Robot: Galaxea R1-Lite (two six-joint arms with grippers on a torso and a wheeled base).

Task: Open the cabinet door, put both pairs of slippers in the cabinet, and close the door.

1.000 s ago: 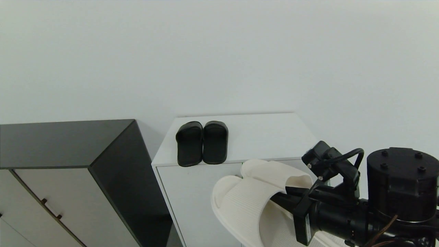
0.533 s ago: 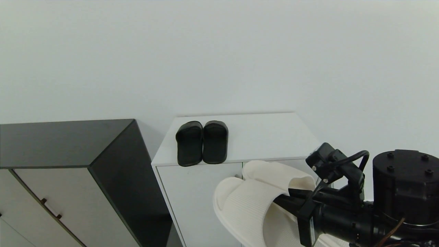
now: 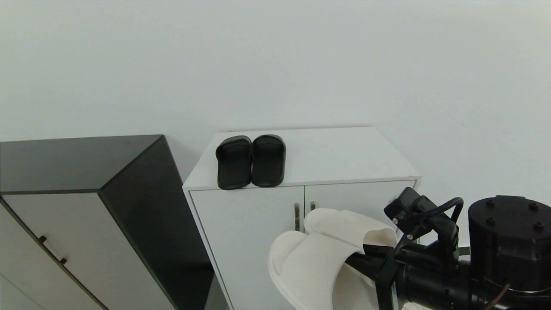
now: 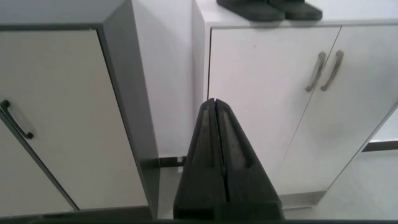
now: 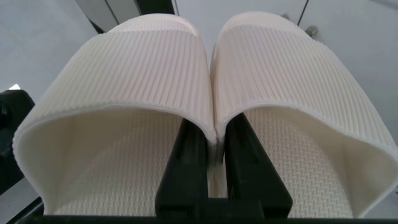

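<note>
A pair of black slippers [image 3: 251,161] lies on top of the white cabinet [image 3: 344,155], near its left front edge; the black slippers [image 4: 270,7] also appear in the left wrist view. Both cabinet doors are closed, with two handles [image 3: 297,216] at the centre seam. My right gripper [image 3: 358,256] is shut on the pair of white slippers [image 3: 318,258], holding them in front of the right door. Its fingers [image 5: 186,162] clamp the slippers' [image 5: 155,81] adjoining inner walls. My left gripper [image 4: 215,104] is shut and empty, low down, facing the left door [image 4: 261,93].
A dark-topped cabinet [image 3: 86,163] with pale doors stands left of the white one, a narrow gap between them. A bare white wall [image 3: 275,64] rises behind. Floor [image 4: 367,186] shows beneath the white cabinet.
The whole head picture has shifted, so the camera moved; the door handles have come into view. The right gripper with the white slippers now only looks lower against the cabinet front.
</note>
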